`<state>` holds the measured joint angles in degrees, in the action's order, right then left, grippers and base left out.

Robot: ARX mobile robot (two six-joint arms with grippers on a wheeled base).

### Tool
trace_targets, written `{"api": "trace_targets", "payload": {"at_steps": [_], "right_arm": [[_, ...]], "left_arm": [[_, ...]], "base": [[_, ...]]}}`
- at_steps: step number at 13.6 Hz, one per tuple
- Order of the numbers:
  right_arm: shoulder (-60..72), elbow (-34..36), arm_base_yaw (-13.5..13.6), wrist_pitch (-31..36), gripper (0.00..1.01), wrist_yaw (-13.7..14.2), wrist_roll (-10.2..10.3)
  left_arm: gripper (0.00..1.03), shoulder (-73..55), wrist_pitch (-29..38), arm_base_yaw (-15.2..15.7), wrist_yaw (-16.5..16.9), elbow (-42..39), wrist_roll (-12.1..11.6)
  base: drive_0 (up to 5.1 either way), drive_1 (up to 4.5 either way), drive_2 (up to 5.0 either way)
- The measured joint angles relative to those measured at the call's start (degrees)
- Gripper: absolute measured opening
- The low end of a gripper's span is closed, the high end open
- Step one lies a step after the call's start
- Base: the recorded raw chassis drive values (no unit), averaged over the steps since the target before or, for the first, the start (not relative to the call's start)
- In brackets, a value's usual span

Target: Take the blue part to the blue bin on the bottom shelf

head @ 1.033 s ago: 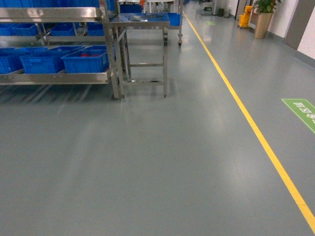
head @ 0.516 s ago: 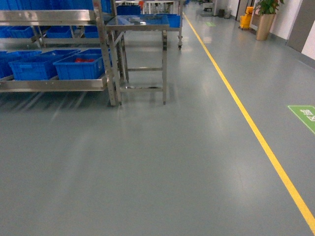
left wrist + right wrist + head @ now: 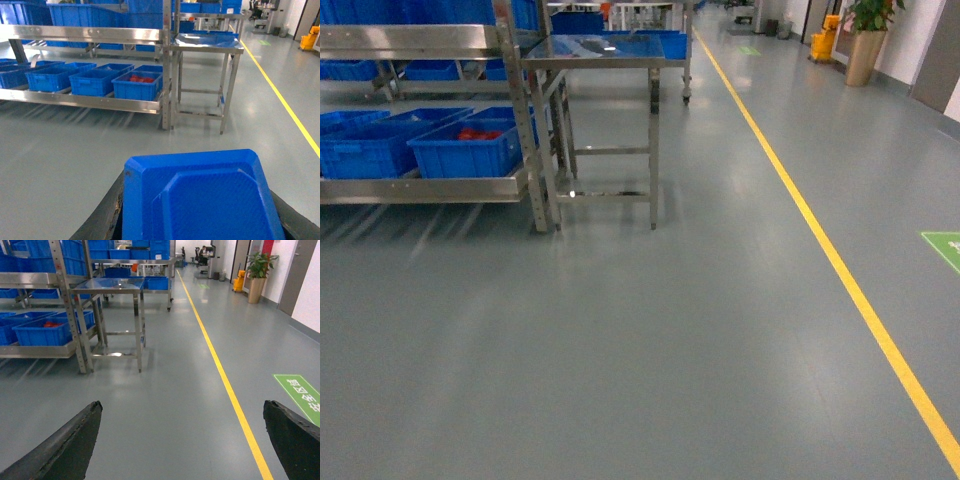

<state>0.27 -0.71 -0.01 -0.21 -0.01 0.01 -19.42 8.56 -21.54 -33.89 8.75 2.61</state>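
Now bottom shelf point(image 3: 420, 188) lower, leftward.

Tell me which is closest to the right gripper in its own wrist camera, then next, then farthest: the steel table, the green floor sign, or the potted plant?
Measured from the right gripper, whose fingers stand wide apart at the bottom of the picture:
1. The green floor sign, on the floor at the right.
2. The steel table, ahead on the left, beside the rack.
3. The potted plant, far down the aisle on the right.
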Motion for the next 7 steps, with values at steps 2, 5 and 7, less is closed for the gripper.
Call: {"api": "trace_targets", "payload": {"at_steps": [2, 5, 7], "right_arm": [[0.00, 0.00, 0.00, -0.17, 0.98, 0.02, 0.00], [0.00, 0.00, 0.00, -0.02, 0.98, 0.00, 0.00], [0.00, 0.00, 0.00, 0.17, 0.98, 0.00, 0.00]], "left_arm": [[0.44, 0.00, 0.37, 0.00, 0.02, 0.00, 0.00], [0.44, 0.02, 0.09, 0.00, 0.02, 0.00, 0.00], [0.44, 0.02, 0.11, 0.00, 0.02, 0.00, -0.02]], "base": [[-0.1, 4.08, -4.2], [-0.1, 3.99, -4.3], [-0.1, 4.07, -4.2]]}}
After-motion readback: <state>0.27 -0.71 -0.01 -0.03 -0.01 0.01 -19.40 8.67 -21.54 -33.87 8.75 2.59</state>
